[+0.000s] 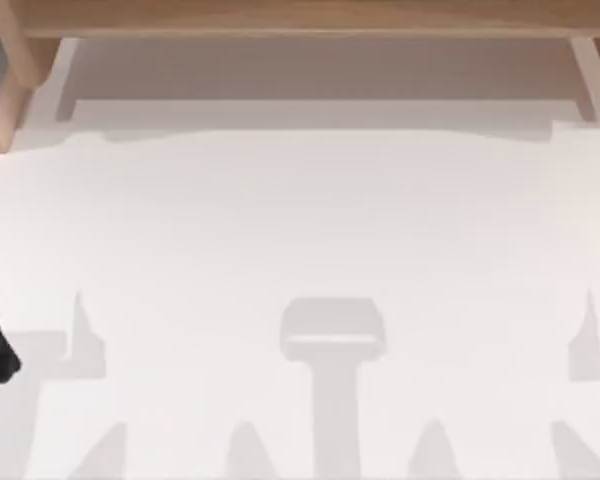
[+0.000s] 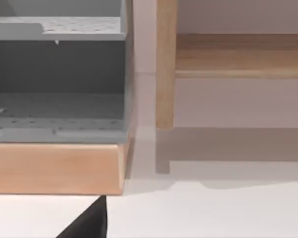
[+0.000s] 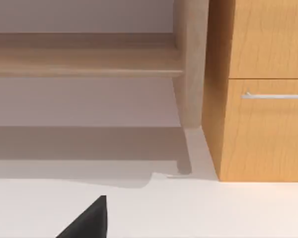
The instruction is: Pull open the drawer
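One dark tip of the left claw pokes in over the white desk; whether it is apart or together cannot be told, and likewise for the right claw. Beyond the right claw, the drawer with its metal handle sits flush in the wooden cabinet.

no readable text, label, brand, number or sign stands on anything in these views
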